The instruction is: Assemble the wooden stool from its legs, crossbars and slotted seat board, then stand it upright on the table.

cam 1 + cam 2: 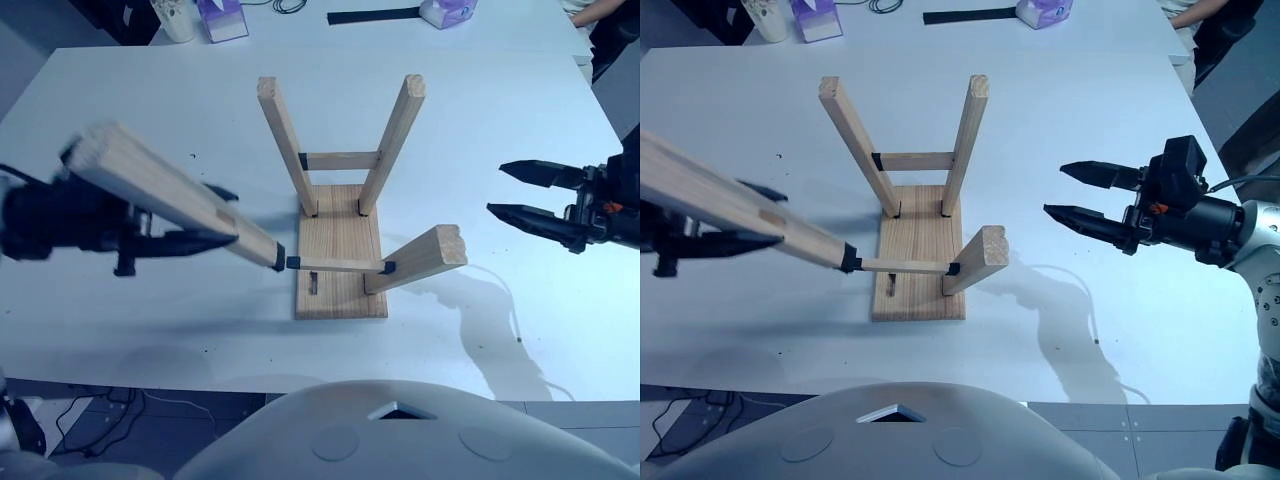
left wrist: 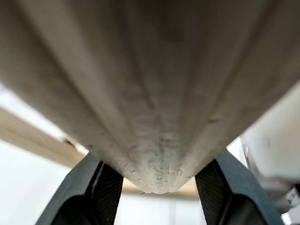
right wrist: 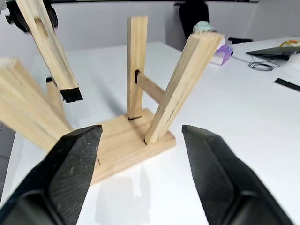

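Seat board holds two legs; left gripper clamps third leg.

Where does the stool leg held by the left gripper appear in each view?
Left eye view: held leg on the left, slanting down toward the seat board.
Right eye view: far left, same slant.
Left wrist view: close up, clamped between the jaws.
Right wrist view: behind the blurred near leg, black-capped end down.
Shared landmark: the upright legs on the seat board.
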### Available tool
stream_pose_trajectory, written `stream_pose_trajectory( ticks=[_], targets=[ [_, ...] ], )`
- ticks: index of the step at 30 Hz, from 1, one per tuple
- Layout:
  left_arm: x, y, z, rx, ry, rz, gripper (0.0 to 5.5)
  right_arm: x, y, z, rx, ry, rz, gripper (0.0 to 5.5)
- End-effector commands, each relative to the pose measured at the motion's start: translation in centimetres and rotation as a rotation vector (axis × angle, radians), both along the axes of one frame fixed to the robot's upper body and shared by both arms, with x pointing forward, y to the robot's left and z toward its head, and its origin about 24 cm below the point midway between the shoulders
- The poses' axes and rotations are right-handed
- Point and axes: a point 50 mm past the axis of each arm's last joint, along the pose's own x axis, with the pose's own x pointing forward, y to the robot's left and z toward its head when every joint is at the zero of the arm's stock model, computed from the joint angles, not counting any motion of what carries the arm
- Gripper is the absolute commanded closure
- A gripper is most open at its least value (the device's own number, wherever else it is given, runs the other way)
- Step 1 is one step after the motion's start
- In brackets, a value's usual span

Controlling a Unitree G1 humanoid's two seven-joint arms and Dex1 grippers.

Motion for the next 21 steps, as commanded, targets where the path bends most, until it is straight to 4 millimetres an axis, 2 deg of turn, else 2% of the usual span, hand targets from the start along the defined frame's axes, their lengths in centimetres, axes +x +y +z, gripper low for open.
stream_pose_trajectory(
  ticks=[1, 6, 17, 21],
  targets=[
    [-0.5, -0.6, -1.9, 0.007, -0.017, 0.011, 3.47, 0.9, 0.6, 0.6, -0.047, -0.024, 0.068, 2.35],
    [-0.8, -2.0, -2.4, -0.099, 0.001, 0.011, 3.47, 1.0, 0.9, 0.0, -0.089, 0.002, 0.118, 2.35],
    [-1.8, -3.3, -5.7, -0.050, -0.002, 0.015, 3.47, 1.5, 1.5, 0.0, -0.099, -0.005, 0.159, 2.35],
    [-1.3, -3.6, -5.8, -0.067, -0.035, 0.041, 3.47, 1.6, 1.6, 0.0, -0.102, -0.006, 0.169, 2.35]
  ],
)
